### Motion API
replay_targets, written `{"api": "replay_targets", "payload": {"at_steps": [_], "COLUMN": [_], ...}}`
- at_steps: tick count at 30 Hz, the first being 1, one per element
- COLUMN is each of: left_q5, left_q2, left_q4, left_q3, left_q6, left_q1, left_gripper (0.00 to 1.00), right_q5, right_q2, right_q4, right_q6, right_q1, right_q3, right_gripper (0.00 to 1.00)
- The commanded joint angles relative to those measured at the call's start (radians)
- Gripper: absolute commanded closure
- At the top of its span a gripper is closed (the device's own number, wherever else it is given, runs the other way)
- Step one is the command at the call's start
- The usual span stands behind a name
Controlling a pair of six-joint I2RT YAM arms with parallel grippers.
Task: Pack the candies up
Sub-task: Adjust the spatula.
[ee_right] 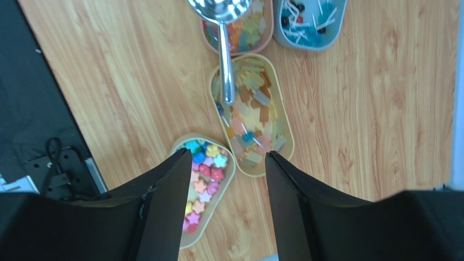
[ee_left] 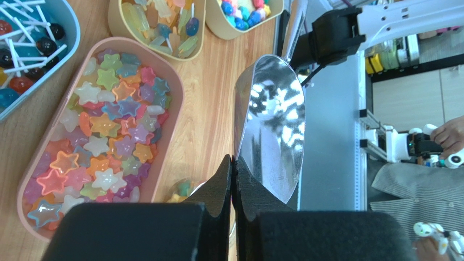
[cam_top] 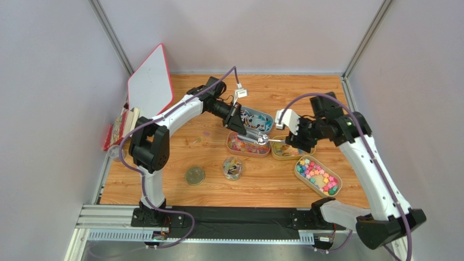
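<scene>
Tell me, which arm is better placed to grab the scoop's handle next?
Probably right. The right end effector is open, facing the free handle; the left end effector is shut on the scoop's bowl.

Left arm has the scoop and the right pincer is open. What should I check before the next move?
1. Grip: left pincer shut on the scoop at its bowl rim: ok.
2. The right pincer open: ok.
3. The handle between the right fingers: not ok, it ends short, over the amber candies.
4. Scoop bowl empty: ok.
5. The jar with its lid off: ok.
</scene>
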Motion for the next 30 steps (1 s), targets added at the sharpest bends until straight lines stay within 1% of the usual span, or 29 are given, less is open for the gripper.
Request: {"api": "replay_targets", "payload": {"at_steps": [1,3,6,13,19,21,24,25,28,30], "left_q5": [0.013,0.033,0.026,0.032,0.052,0.056,0.058,0.058,0.055,0.055], "left_q2": [-0.035,-0.055,-0.085,-0.136,-0.145,-0.147,-0.148,-0.148,-0.148,-0.148], "left_q4": [-0.072,-0.071,-0.071,-0.082,-0.085,-0.083,-0.085,-0.085,-0.085,-0.082], "left_q3": [0.023,0.014,0.001,-0.011,-0.023,-0.023,-0.022,-0.019,-0.016,-0.014], "left_q6": [0.151,0.157,0.166,0.171,0.160,0.160,0.160,0.160,0.160,0.158], "left_q1": [-0.002,-0.002,-0.002,-0.002,-0.002,-0.002,-0.002,-0.002,-0.002,-0.002], "left_gripper": [1.00,1.00,1.00,1.00,1.00,1.00,1.00,1.00,1.00,1.00], "right_q5": [-0.396,-0.480,-0.527,-0.544,-0.542,-0.539,-0.538,-0.538,-0.539,-0.541], "right_q2": [-0.052,-0.041,-0.017,0.040,0.051,0.052,0.058,0.062,0.081,0.091], "right_q4": [-0.022,-0.042,-0.019,0.023,0.132,0.166,0.212,0.214,0.206,0.195], "right_q6": [-0.118,-0.154,-0.141,-0.158,-0.124,-0.087,-0.063,-0.061,-0.053,-0.062], "right_q1": [-0.080,-0.097,-0.103,-0.111,-0.116,-0.116,-0.116,-0.116,-0.116,-0.116], "right_q3": [-0.037,-0.044,-0.060,-0.073,-0.104,-0.118,-0.127,-0.126,-0.119,-0.118], "right_gripper": [0.44,0.45,0.45,0.49,0.52,0.53,0.57,0.63,0.72,0.73]}}
